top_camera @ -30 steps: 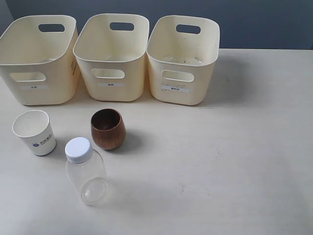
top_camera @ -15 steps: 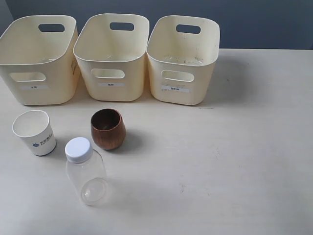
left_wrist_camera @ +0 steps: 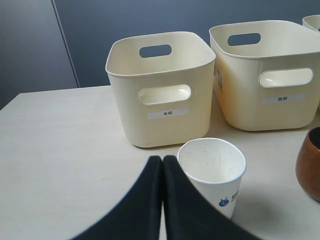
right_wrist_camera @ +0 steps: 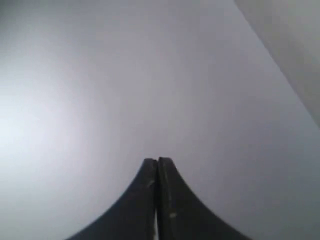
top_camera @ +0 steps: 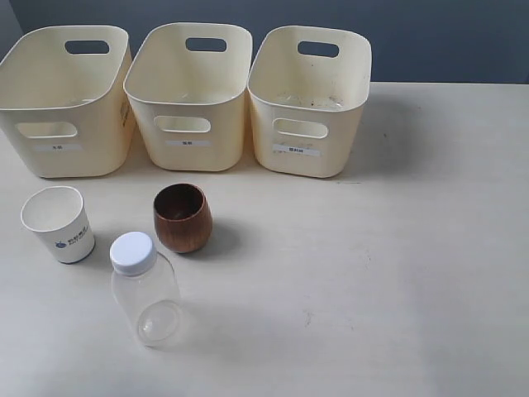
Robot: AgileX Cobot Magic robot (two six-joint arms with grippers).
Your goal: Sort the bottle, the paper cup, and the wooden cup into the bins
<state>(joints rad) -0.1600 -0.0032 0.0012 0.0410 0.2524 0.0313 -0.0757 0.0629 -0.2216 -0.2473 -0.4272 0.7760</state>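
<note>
Three cream bins stand in a row at the back: left (top_camera: 64, 103), middle (top_camera: 188, 95), right (top_camera: 307, 103). In front of them the white paper cup (top_camera: 58, 223) stands upright at the left, the brown wooden cup (top_camera: 183, 217) to its right, and the clear bottle (top_camera: 145, 285) with white cap nearest the front. Neither arm shows in the exterior view. My left gripper (left_wrist_camera: 162, 160) is shut and empty, well back from the paper cup (left_wrist_camera: 214, 172), with two bins (left_wrist_camera: 160, 87) (left_wrist_camera: 270, 75) behind it. My right gripper (right_wrist_camera: 158, 161) is shut, facing a blank grey surface.
The wooden cup's edge (left_wrist_camera: 309, 165) shows at the side of the left wrist view. A dark blue wall (top_camera: 430, 37) runs behind the bins. The pale tabletop (top_camera: 397, 265) stretches bare to the right of the objects.
</note>
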